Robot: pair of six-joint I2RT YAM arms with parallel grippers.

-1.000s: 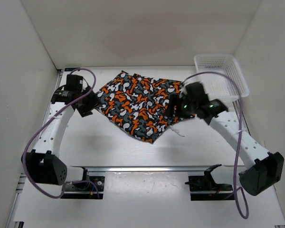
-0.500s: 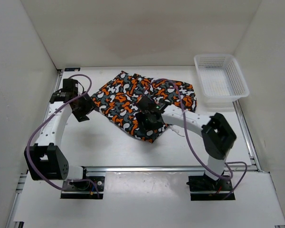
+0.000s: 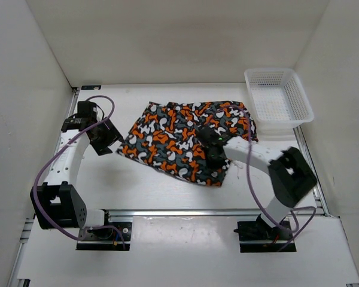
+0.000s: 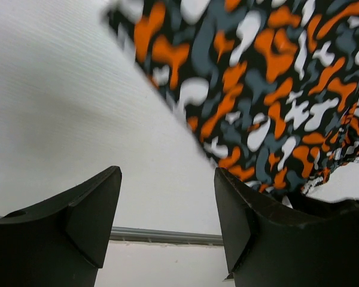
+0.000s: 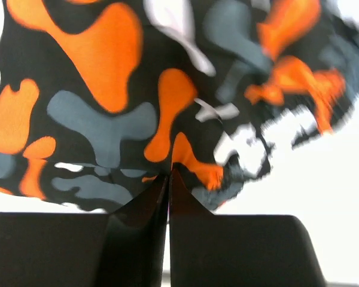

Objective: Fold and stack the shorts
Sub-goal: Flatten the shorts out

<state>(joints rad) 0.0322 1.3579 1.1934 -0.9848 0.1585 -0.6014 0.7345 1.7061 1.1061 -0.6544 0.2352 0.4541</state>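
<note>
The shorts [image 3: 179, 140], printed with orange, white, grey and black blobs, lie spread on the white table, a little back of its middle. My right gripper [image 3: 216, 156] sits on their front right part. In the right wrist view its jaws [image 5: 169, 170] are pressed together with a pinch of the shorts [image 5: 107, 89] caught at the tips. My left gripper [image 3: 105, 136] hovers just off the shorts' left edge. It stands open [image 4: 167, 176] with only bare table between its fingers, and the shorts [image 4: 269, 89] lie ahead of it to the right.
A white mesh basket [image 3: 305, 98] stands at the back right corner, next to the shorts' right end. White walls close in the table on three sides. A metal rail [image 3: 185, 211] runs across the front near the arm bases.
My right gripper swung left across the shorts, then came back right and shut on the fabric. The shorts shifted to the right and flattened out. My left gripper drew slightly left.
</note>
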